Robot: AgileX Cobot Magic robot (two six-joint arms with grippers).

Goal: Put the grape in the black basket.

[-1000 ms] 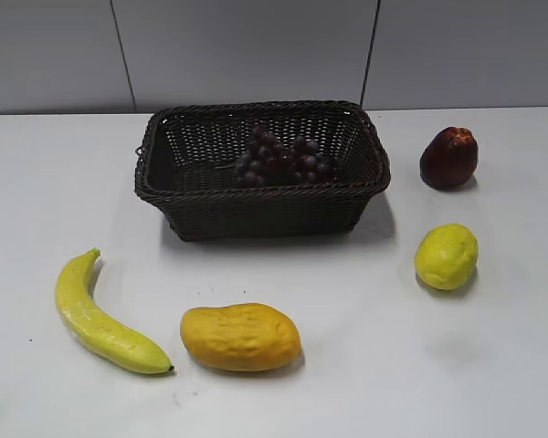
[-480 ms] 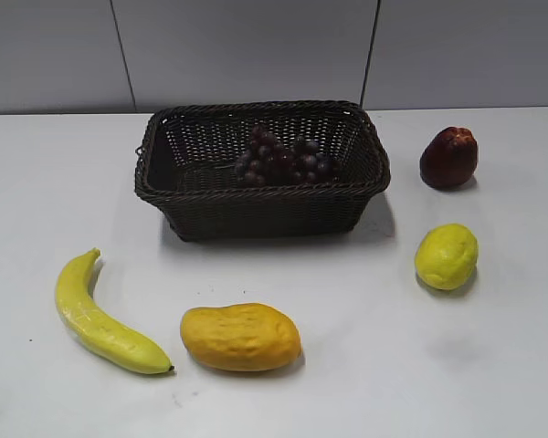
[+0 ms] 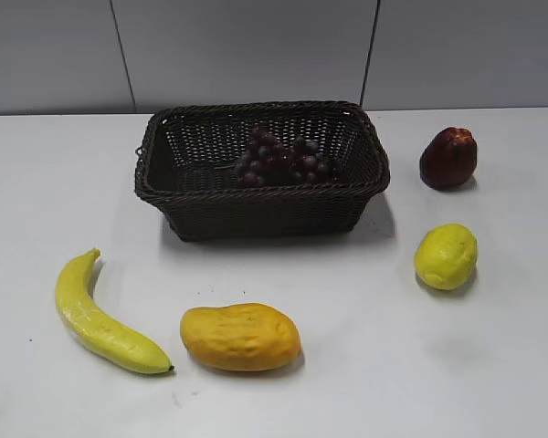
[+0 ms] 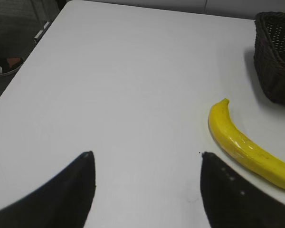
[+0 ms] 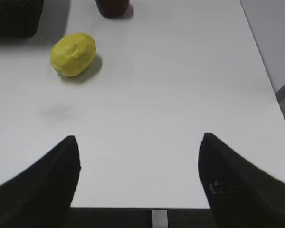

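Note:
The grape [image 3: 283,160], a dark purple-red bunch, lies inside the black basket [image 3: 192,205] at the back middle of the table, toward its right half. A corner of the basket shows in the left wrist view [image 4: 275,57] and in the right wrist view [image 5: 14,19]. Neither gripper appears in the exterior view. My left gripper [image 4: 147,154] is open and empty above bare table, left of the banana. My right gripper [image 5: 140,137] is open and empty above the table's front right edge.
A yellow banana [image 3: 100,319] [image 4: 247,145] lies at the front left. An orange mango [image 3: 240,337] lies in front of the basket. A yellow lemon [image 3: 446,256] [image 5: 72,54] and a dark red fruit [image 3: 448,157] [image 5: 113,6] sit at the right.

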